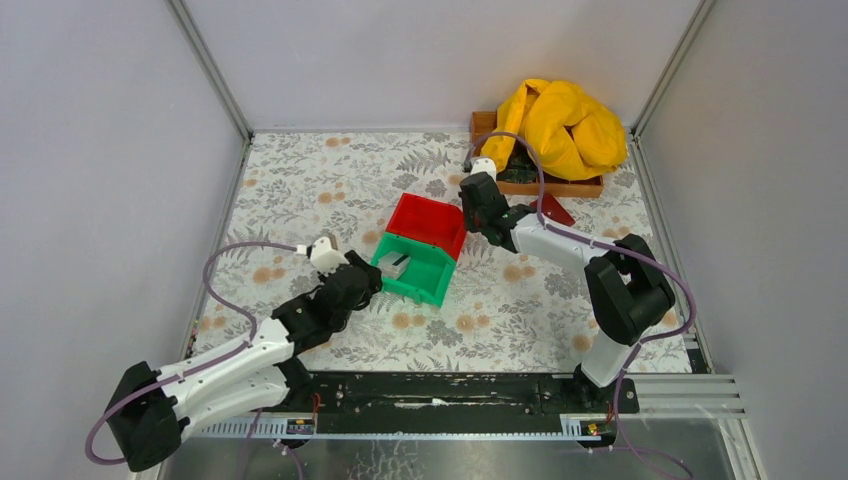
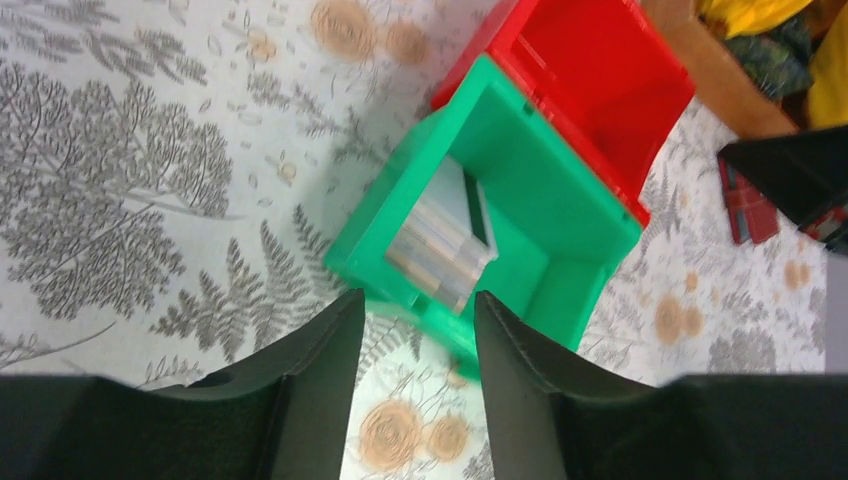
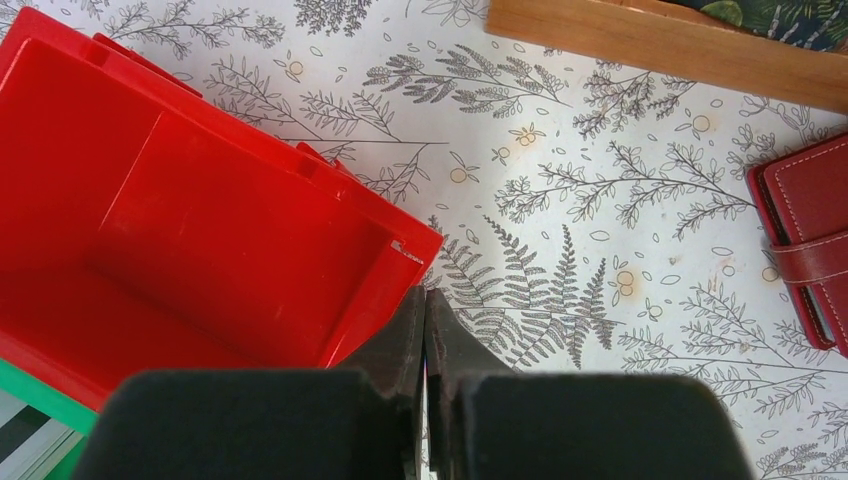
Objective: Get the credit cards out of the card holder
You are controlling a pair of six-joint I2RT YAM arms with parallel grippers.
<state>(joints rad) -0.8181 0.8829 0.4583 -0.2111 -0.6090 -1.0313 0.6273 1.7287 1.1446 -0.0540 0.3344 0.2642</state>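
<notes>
Several credit cards (image 2: 440, 245), grey and tan, lie stacked in the green bin (image 2: 560, 215); they also show in the top view (image 1: 395, 264), and a striped one peeks into the right wrist view (image 3: 25, 435). The dark red card holder (image 3: 810, 250) lies flat on the table, strap across it, right of the red bin; it also shows in the top view (image 1: 556, 211) and the left wrist view (image 2: 748, 205). My left gripper (image 2: 418, 300) is open and empty, just short of the green bin's near corner. My right gripper (image 3: 425, 295) is shut with nothing visible in it, over the red bin's right edge.
The red bin (image 1: 428, 222) touches the green bin (image 1: 415, 268) mid-table and looks empty. A wooden tray (image 1: 540, 183) with a yellow cloth (image 1: 563, 128) stands at the back right, just behind the card holder. Grey walls enclose the floral table.
</notes>
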